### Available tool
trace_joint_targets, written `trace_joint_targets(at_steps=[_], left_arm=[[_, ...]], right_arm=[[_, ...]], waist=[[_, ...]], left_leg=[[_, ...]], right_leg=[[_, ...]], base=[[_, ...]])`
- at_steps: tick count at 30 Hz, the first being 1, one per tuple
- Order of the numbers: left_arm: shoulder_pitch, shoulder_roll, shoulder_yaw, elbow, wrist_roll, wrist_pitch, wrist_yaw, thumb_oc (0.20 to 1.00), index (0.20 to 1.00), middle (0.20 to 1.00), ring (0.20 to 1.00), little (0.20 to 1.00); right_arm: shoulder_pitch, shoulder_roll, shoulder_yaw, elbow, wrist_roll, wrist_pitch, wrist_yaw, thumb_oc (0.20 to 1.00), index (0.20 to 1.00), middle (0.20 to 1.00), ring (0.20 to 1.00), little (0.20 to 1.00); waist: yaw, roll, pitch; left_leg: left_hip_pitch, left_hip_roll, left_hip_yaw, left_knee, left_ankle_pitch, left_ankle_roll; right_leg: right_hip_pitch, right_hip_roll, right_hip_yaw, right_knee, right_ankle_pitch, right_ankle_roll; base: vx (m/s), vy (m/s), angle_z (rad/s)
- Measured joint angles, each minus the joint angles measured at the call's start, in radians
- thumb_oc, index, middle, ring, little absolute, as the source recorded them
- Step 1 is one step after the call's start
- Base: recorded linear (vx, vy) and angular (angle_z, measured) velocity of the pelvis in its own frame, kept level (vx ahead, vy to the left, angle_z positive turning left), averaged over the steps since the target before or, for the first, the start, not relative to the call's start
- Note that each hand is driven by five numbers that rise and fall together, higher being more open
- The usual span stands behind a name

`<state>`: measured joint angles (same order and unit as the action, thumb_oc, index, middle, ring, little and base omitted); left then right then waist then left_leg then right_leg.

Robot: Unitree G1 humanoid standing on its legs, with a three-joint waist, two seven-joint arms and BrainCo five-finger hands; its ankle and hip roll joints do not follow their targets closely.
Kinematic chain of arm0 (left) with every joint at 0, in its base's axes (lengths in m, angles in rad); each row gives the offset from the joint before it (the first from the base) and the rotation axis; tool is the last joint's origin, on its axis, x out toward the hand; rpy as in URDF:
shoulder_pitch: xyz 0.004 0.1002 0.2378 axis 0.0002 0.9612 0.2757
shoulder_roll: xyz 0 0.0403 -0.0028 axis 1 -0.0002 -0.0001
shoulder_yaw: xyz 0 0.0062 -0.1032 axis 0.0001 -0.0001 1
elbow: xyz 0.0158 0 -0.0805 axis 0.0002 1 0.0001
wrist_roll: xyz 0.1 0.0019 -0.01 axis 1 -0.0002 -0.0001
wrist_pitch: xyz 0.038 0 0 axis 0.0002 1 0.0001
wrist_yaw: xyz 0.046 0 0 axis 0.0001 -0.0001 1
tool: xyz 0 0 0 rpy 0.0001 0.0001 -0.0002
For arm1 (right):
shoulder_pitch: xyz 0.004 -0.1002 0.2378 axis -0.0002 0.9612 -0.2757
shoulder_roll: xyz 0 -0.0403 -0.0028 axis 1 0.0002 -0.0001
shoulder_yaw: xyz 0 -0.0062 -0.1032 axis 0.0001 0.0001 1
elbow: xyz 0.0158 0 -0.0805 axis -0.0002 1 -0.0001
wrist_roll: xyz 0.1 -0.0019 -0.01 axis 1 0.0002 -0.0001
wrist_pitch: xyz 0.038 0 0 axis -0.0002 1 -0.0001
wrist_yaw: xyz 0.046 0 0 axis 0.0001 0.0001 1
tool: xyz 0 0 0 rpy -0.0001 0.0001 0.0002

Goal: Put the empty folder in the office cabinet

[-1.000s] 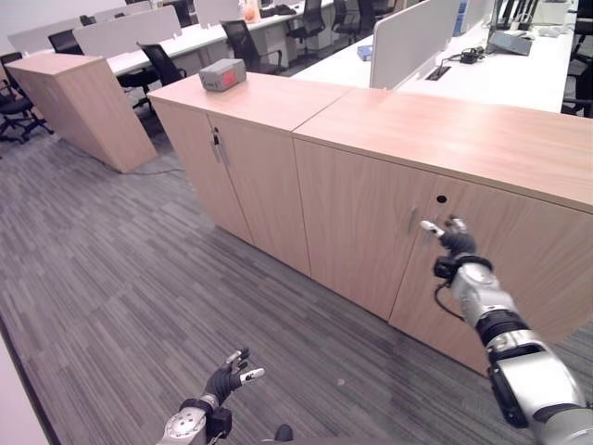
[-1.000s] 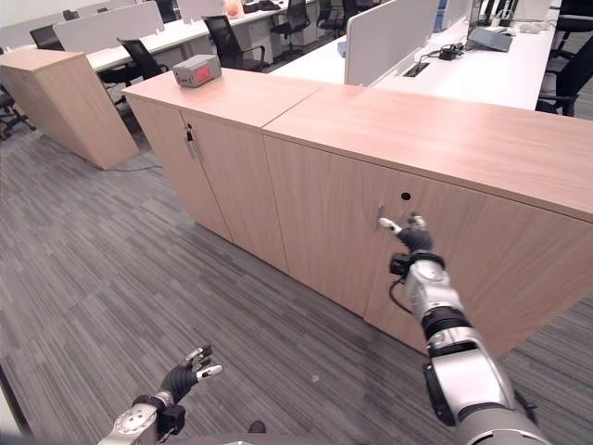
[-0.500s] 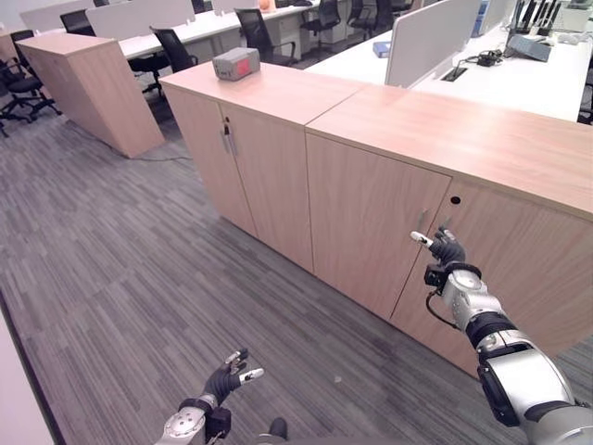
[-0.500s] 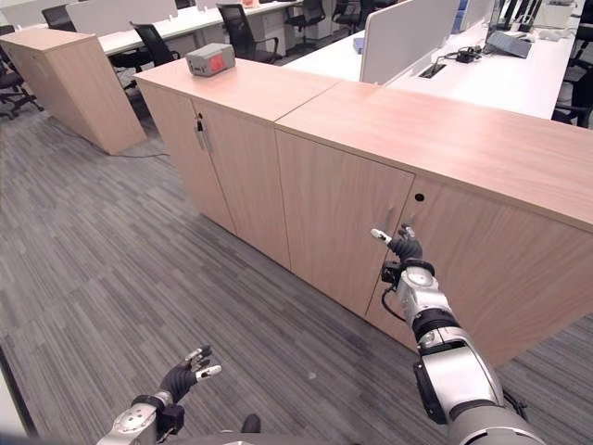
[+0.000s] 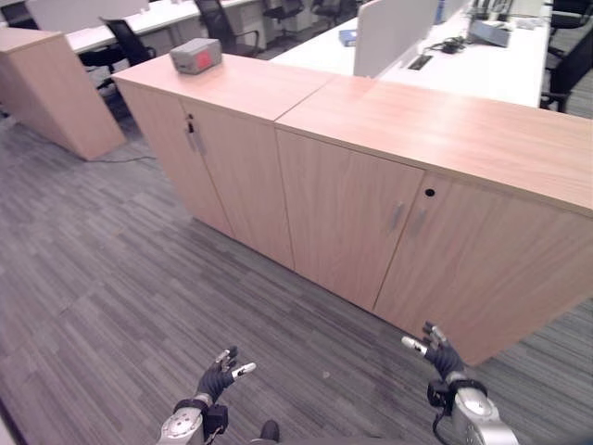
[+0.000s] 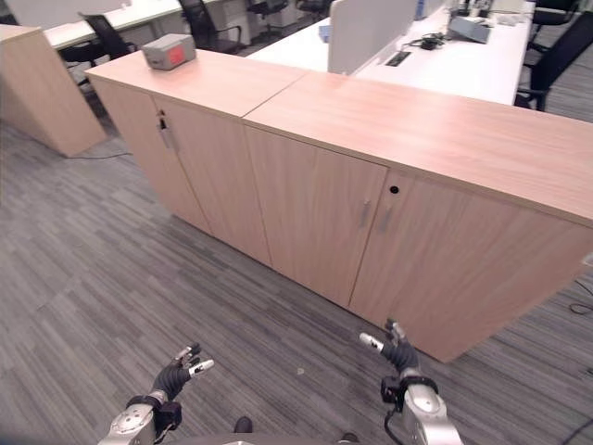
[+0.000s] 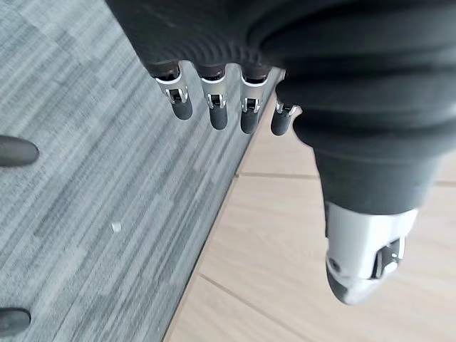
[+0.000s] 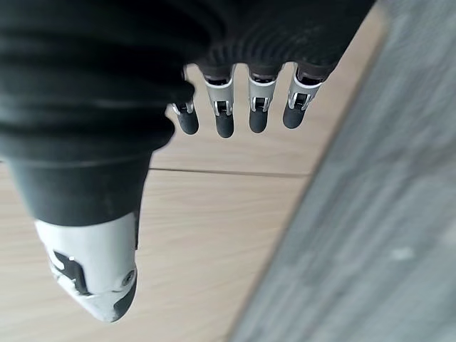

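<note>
Currently, the office cabinet [image 5: 389, 213] stands across the far side of the scene on grey carpet floor [image 5: 102, 278]. It forms a long row of light wood units, and all doors are closed. The two doors of the right unit meet at a pair of slim handles [image 5: 405, 219], with a small dark lock hole [image 5: 429, 193] just above and to the right of them. The left unit carries its own handles [image 5: 191, 139] at the door seam.

On the cabinet top, at the far left end, rests a small grey box [image 5: 195, 56] with a red patch on its near face. Behind the cabinet are white desks [image 5: 482, 56] with a divider panel [image 5: 394, 32], and black office chairs [image 5: 222, 19] stand at the far left.

The left hand [image 5: 220, 375] hangs low at the near left, above the carpet, well apart from the cabinet. Its fingers [image 7: 214, 107] are straight and slightly spread, holding nothing. The right hand [image 5: 441, 355] hangs low at the near right, near the base of the right door but not touching it. Its fingers [image 8: 242, 107] are likewise straight and slightly apart, holding nothing.

The folder cannot be located in these views; neither hand carries it.
</note>
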<state>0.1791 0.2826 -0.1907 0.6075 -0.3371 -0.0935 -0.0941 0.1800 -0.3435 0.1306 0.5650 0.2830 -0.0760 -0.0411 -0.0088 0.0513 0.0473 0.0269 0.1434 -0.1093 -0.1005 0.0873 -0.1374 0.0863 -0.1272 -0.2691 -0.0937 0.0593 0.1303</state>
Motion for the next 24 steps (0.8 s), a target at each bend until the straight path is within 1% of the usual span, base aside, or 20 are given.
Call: trace_joint_targets(at_steps=[1, 2, 3, 4, 6, 7, 8, 10, 11, 12, 13, 15, 17, 18, 19, 20, 21, 22, 23, 24], left_arm=[[0.0, -0.001, 0.0, 0.001, 0.0, 0.0, 0.001, 1.0, 1.0, 1.0, 1.0, 1.0], [-0.002, -0.001, 0.001, 0.002, 0.0, 0.0, 0.003, 1.0, 1.0, 1.0, 1.0, 1.0], [0.005, 0.0, 0.001, 0.004, 0.0, -0.001, 0.006, 1.0, 1.0, 1.0, 1.0, 1.0], [0.005, 0.0, 0.001, 0.007, 0.0, 0.0, 0.006, 1.0, 1.0, 1.0, 1.0, 1.0], [0.006, 0.002, 0.002, 0.019, 0.0, -0.001, 0.006, 1.0, 1.0, 1.0, 1.0, 1.0], [0.002, 0.004, 0.002, 0.019, 0.0, 0.0, 0.006, 1.0, 1.0, 1.0, 1.0, 1.0], [0.006, 0.008, 0.002, 0.019, 0.0, 0.0, 0.006, 1.0, 1.0, 1.0, 1.0, 1.0], [0.005, 0.008, 0.001, 0.023, 0.001, 0.0, 0.006, 1.0, 1.0, 1.0, 1.0, 1.0], [-0.004, 0.008, 0.0, 0.025, 0.002, -0.001, 0.003, 1.0, 1.0, 1.0, 1.0, 1.0], [-0.008, 0.011, 0.0, 0.026, 0.002, -0.001, 0.001, 1.0, 1.0, 1.0, 1.0, 1.0], [-0.016, 0.014, 0.0, 0.028, 0.002, -0.001, 0.001, 1.0, 1.0, 1.0, 1.0, 1.0], [-0.031, 0.025, -0.011, 0.03, 0.011, -0.002, -0.003, 1.0, 1.0, 1.0, 1.0, 1.0], [-0.04, 0.027, -0.016, 0.032, 0.012, -0.003, -0.003, 1.0, 1.0, 1.0, 1.0, 1.0], [-0.05, 0.03, -0.021, 0.039, 0.013, -0.001, -0.004, 1.0, 1.0, 1.0, 1.0, 1.0], [-0.068, 0.03, -0.023, 0.043, 0.013, 0.0, -0.003, 1.0, 1.0, 1.0, 1.0, 1.0], [-0.079, 0.031, -0.03, 0.043, 0.013, -0.001, -0.003, 1.0, 1.0, 1.0, 1.0, 1.0], [-0.09, 0.043, -0.038, 0.043, 0.014, -0.002, -0.006, 1.0, 1.0, 1.0, 1.0, 1.0], [-0.089, 0.036, -0.037, 0.052, 0.022, 0.0, -0.005, 1.0, 1.0, 1.0, 1.0, 1.0], [-0.09, 0.027, -0.035, 0.057, 0.031, 0.001, -0.004, 1.0, 1.0, 1.0, 1.0, 1.0], [-0.082, 0.029, -0.041, 0.052, 0.034, -0.002, -0.008, 1.0, 1.0, 1.0, 1.0, 1.0]], right_arm=[[0.001, 0.0, 0.002, 0.007, -0.001, 0.0, 0.003, 1.0, 1.0, 1.0, 1.0, 1.0], [-0.001, 0.01, 0.003, 0.052, -0.031, -0.002, 0.008, 1.0, 1.0, 1.0, 1.0, 1.0], [-0.023, 0.013, 0.016, 0.118, -0.047, 0.003, 0.012, 1.0, 1.0, 1.0, 1.0, 1.0], [-0.018, 0.013, 0.019, 0.139, -0.062, 0.003, 0.013, 1.0, 1.0, 1.0, 1.0, 1.0], [-0.031, 0.016, 0.022, 0.186, -0.079, 0.013, 0.016, 1.0, 1.0, 1.0, 1.0, 1.0], [-0.026, 0.019, 0.022, 0.189, -0.079, 0.013, 0.015, 1.0, 1.0, 1.0, 1.0, 1.0], [-0.039, 0.028, 0.022, 0.227, -0.079, 0.014, 0.019, 1.0, 1.0, 1.0, 1.0, 1.0], [-0.038, 0.031, 0.022, 0.23, -0.079, 0.016, 0.02, 1.0, 1.0, 1.0, 1.0, 1.0], [-0.045, 0.03, 0.021, 0.237, -0.078, 0.022, 0.02, 1.0, 1.0, 1.0, 1.0, 1.0], [-0.041, 0.032, 0.021, 0.238, -0.078, 0.022, 0.019, 1.0, 1.0, 1.0, 1.0, 1.0], [-0.036, 0.034, 0.021, 0.243, -0.078, 0.022, 0.02, 1.0, 1.0, 1.0, 1.0, 1.0], [-0.037, 0.041, 0.014, 0.276, -0.078, 0.023, 0.018, 1.0, 1.0, 1.0, 1.0, 1.0], [-0.049, 0.04, 0.012, 0.277, -0.077, 0.023, 0.016, 1.0, 1.0, 1.0, 1.0, 1.0], [-0.056, 0.047, 0.015, 0.278, -0.075, 0.023, 0.012, 1.0, 1.0, 1.0, 1.0, 1.0], [-0.065, 0.051, 0.013, 0.278, -0.069, 0.022, 0.005, 1.0, 1.0, 1.0, 1.0, 1.0], [-0.078, 0.052, 0.013, 0.282, -0.069, 0.022, 0.002, 1.0, 1.0, 1.0, 1.0, 1.0], [-0.102, 0.058, 0.021, 0.292, -0.068, 0.022, 0.002, 1.0, 1.0, 1.0, 1.0, 1.0], [-0.114, 0.059, 0.02, 0.298, -0.068, 0.022, 0.001, 1.0, 1.0, 1.0, 1.0, 1.0], [-0.117, 0.058, 0.02, 0.299, -0.068, 0.022, 0.0, 1.0, 1.0, 1.0, 1.0, 1.0], [-0.116, 0.058, 0.02, 0.298, -0.068, 0.021, 0.003, 1.0, 1.0, 1.0, 1.0, 1.0]], waist=[[-0.001, 0.0, 0.0], [-0.01, -0.008, 0.002], [0.001, -0.012, -0.001], [-0.009, -0.015, -0.001], [-0.009, -0.019, -0.007], [-0.027, -0.029, -0.005], [-0.029, -0.036, -0.006], [-0.041, -0.043, -0.006], [-0.038, -0.045, -0.005], [-0.043, -0.052, -0.006], [-0.051, -0.056, -0.009], [-0.073, -0.076, -0.014], [-0.081, -0.077, -0.005], [-0.095, -0.084, 0.002], [-0.095, -0.093, 0.01], [-0.089, -0.09, 0.024], [-0.086, -0.098, 0.035], [-0.083, -0.07, 0.04], [-0.068, -0.048, 0.041], [-0.038, -0.028, 0.03]], left_leg=[[0.0, 0.0, 0.006, 0.0, 0.0, 0.001], [0.013, 0.0, 0.028, 0.0, -0.001, 0.002], [0.025, 0.001, 0.058, 0.0, -0.008, 0.006], [0.03, 0.001, 0.071, 0.0, -0.009, 0.006], [0.032, -0.001, 0.106, 0.0, -0.022, 0.015], [0.04, -0.006, 0.112, 0.0, -0.021, 0.014], [0.057, -0.009, 0.148, 0.0, -0.02, 0.013], [0.072, -0.014, 0.185, 0.0, -0.032, 0.014], [0.089, -0.017, 0.222, -0.001, -0.042, 0.02], [0.095, -0.021, 0.24, -0.001, -0.044, 0.021], [0.099, -0.024, 0.246, -0.001, -0.046, 0.023], [0.102, -0.035, 0.274, 0.0, -0.047, 0.028], [0.1, -0.041, 0.298, 0.0, -0.044, 0.038], [0.095, -0.06, 0.315, 0.006, -0.041, 0.045], [0.081, -0.07, 0.322, 0.024, -0.046, 0.059], [0.078, -0.067, 0.331, 0.017, -0.049, 0.064], [0.086, -0.076, 0.352, 0.002, -0.043, 0.068], [0.079, -0.055, 0.393, 0.0, -0.03, 0.09], [0.075, -0.037, 0.401, 0.0, -0.031, 0.09], [0.058, -0.007, 0.401, 0.001, -0.039, 0.081]], right_leg=[[-0.001, 0.0, 0.007, 0.0, 0.002, 0.001], [-0.011, -0.002, 0.03, 0.001, 0.007, 0.002], [-0.015, -0.002, 0.057, 0.003, 0.013, 0.002], [-0.022, -0.003, 0.068, 0.002, 0.016, 0.004], [-0.033, -0.008, 0.104, 0.0, 0.027, 0.006], [-0.04, -0.011, 0.11, 0.0, 0.03, 0.007], [-0.045, -0.01, 0.139, 0.006, 0.037, 0.012], [-0.056, -0.015, 0.176, 0.0, 0.04, 0.011], [-0.063, -0.029, 0.173, 0.0, 0.045, 0.016], [-0.067, -0.035, 0.173, 0.0, 0.049, 0.023], [-0.068, -0.04, 0.173, 0.0, 0.057, 0.027], [-0.095, -0.048, 0.188, 0.027, 0.066, 0.035], [-0.124, -0.055, 0.213, 0.066, 0.068, 0.04], [-0.141, -0.056, 0.227, 0.077, 0.087, 0.038], [-0.163, -0.059, 0.226, 0.091, 0.111, 0.015], [-0.178, -0.061, 0.226, 0.1, 0.126, 0.033], [-0.19, -0.073, 0.2, 0.089, 0.118, 0.061], [-0.194, -0.083, 0.152, 0.088, 0.073, 0.041], [-0.228, -0.072, 0.125, 0.17, 0.04, 0.019], [-0.256, -0.057, 0.12, 0.361, -0.043, 0.055]], base=[[-0.02, 0.074, -0.52], [-0.04, 0.119, -0.57], [-0.03, 0.1, -0.64], [-0.02, 0.073, -0.59], [-0.04, 0.08, -0.51], [-0.06, 0.171, -0.57], [-0.03, 0.114, -0.53], [-0.02, 0.094, -0.76], [-0.02, 0.107, -0.78], [-0.05, 0.092, -0.66], [-0.12, 0.068, -0.33], [-0.14, 0.037, -0.36], [-0.15, 0.07, -0.39], [-0.23, 0.172, -0.38], [-0.23, 0.172, -0.43], [-0.16, 0.099, -0.51], [-0.11, 0.017, -0.53], [-0.1, -0.033, -0.56], [0.03, -0.133, -0.49], [0.05, -0.143, -0.32]])
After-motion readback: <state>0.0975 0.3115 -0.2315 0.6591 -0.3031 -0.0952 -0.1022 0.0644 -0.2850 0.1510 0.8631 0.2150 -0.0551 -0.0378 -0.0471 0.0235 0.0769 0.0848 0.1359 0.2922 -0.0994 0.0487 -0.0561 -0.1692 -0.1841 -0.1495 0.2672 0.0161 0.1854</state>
